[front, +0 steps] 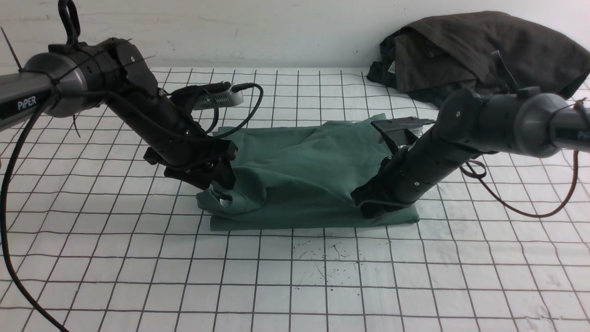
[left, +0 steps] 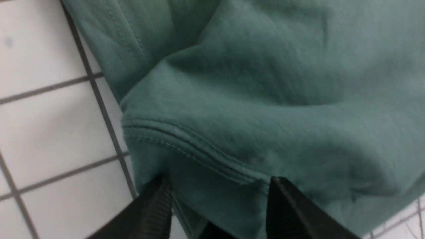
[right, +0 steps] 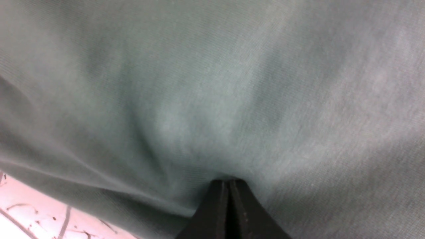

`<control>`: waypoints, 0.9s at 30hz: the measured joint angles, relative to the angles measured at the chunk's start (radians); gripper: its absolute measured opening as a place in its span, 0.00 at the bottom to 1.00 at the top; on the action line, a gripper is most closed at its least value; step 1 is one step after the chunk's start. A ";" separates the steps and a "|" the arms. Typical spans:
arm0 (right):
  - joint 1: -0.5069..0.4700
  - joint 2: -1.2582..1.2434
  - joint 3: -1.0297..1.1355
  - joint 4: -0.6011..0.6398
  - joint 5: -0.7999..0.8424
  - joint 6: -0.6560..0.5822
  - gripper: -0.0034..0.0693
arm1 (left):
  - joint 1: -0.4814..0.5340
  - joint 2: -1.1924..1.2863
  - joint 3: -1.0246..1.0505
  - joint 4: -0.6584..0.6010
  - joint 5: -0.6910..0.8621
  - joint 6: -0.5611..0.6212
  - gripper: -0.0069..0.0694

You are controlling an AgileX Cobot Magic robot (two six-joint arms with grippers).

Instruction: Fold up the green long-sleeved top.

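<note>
The green long-sleeved top (front: 299,170) lies folded into a wide block in the middle of the gridded table. My left gripper (front: 223,193) hovers at its near left corner. In the left wrist view this gripper (left: 219,186) is open, and a stitched ribbed edge of the top (left: 265,83) lies between its two fingers (left: 282,202) with nothing pinched. My right gripper (front: 366,207) is down on the near right edge. In the right wrist view that gripper (right: 229,181) is shut, with the cloth (right: 212,83) puckering into its tips.
A dark brown-grey bundled garment (front: 470,50) is heaped at the back right against the wall. The white table cover with black grid lines (front: 295,286) stretches toward me, with ink marks (front: 322,253) just before the top. A loose cable (front: 521,207) hangs under the right arm.
</note>
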 joint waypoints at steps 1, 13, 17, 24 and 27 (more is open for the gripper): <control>0.000 0.000 0.000 0.000 0.000 0.000 0.03 | 0.000 0.004 0.000 -0.008 -0.023 0.006 0.48; 0.000 -0.001 0.000 0.020 0.001 -0.007 0.03 | 0.015 -0.046 0.000 0.059 -0.141 0.090 0.09; 0.000 -0.016 0.002 0.048 -0.019 -0.051 0.03 | 0.030 -0.072 0.000 0.145 -0.193 0.090 0.09; 0.000 -0.027 0.003 0.070 -0.099 -0.089 0.03 | 0.039 -0.040 0.000 0.196 -0.206 0.097 0.18; 0.000 -0.027 0.003 0.072 -0.093 -0.095 0.03 | 0.047 -0.045 -0.012 0.262 -0.190 0.072 0.33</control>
